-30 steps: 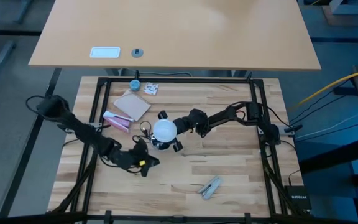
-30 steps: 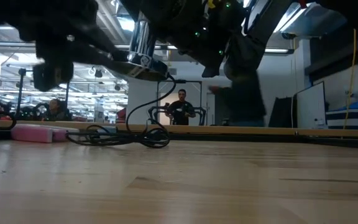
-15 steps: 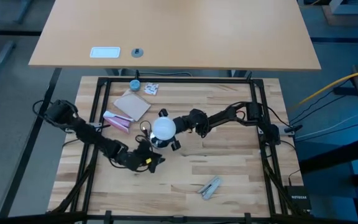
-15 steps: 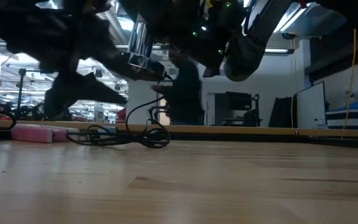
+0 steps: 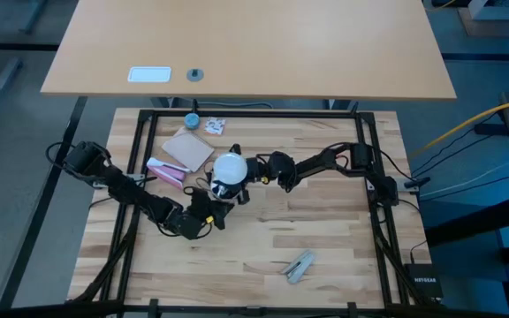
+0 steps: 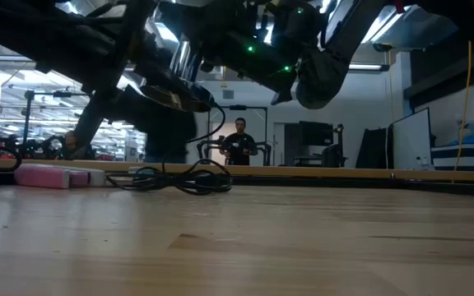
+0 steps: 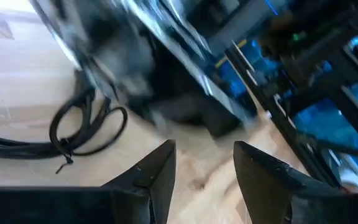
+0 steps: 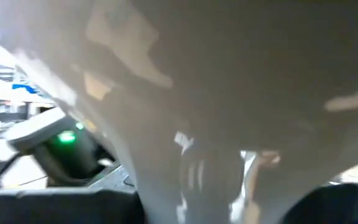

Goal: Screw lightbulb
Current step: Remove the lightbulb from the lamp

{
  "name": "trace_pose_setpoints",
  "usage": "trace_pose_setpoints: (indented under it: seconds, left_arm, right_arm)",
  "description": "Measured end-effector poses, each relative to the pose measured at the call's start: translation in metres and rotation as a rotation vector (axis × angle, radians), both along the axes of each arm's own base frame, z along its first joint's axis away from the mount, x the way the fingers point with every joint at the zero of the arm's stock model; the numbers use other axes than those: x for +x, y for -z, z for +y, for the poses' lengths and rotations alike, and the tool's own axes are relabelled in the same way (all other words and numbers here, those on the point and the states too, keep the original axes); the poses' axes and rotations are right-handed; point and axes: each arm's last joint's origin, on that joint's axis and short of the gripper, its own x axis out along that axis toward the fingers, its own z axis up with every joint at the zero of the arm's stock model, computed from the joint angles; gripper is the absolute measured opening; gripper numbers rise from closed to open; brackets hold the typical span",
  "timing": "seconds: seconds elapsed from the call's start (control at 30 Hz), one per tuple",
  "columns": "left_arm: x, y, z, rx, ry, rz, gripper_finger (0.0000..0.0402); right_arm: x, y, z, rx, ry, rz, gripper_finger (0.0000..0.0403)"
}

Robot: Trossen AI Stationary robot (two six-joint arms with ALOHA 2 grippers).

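The frosted-white lightbulb (image 5: 229,166) is up off the wooden table near its middle, globe upward, and it fills the right wrist view (image 8: 229,74). My right gripper (image 5: 239,175) reaches in from the right and is shut on it. My left gripper (image 5: 215,205) comes from the left, just on the near side of the bulb. Its fingers (image 7: 204,149) are open with nothing between them. A shiny silver piece (image 6: 175,78) hangs above the table under the arms. Its black cord (image 6: 179,177) runs down and coils on the table. What bears the silver piece is hidden. My right gripper holds the lightbulb between its two fingers, where the globe tapers toward the neck (image 8: 185,168). The fingers show only as dark shapes at either side of the taper. They come from the table's right. The bulb is lifted clear of the table, globe up.
A pink block (image 5: 166,172) and a brown sheet (image 5: 190,148) lie left of the bulb, with a blue cap (image 5: 191,119) at the far edge. A grey metal piece (image 5: 300,265) lies near the front. A person (image 6: 239,148) stands in the room behind.
My right gripper has carried the lightbulb a little toward the table's far left, still clear of the table. My left gripper has moved toward the far edge, up to the bulb, and has turned. The cord's coil has slid along the table.
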Motion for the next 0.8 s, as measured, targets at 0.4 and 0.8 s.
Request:
trace_pose_setpoints:
  seconds: [0.4, 0.8]
  left_arm:
    - [-0.005, -0.003, 0.005, -0.012, -0.035, 0.019, 0.0124]
    - [-0.031, -0.028, 0.019, -0.001, -0.063, 0.097, 0.0111]
  right_arm:
    - [-0.001, 0.001, 0.005, -0.070, -0.202, 0.023, 0.0166]
    - [-0.002, 0.001, 0.009, -0.095, -0.309, 0.045, 0.0166]
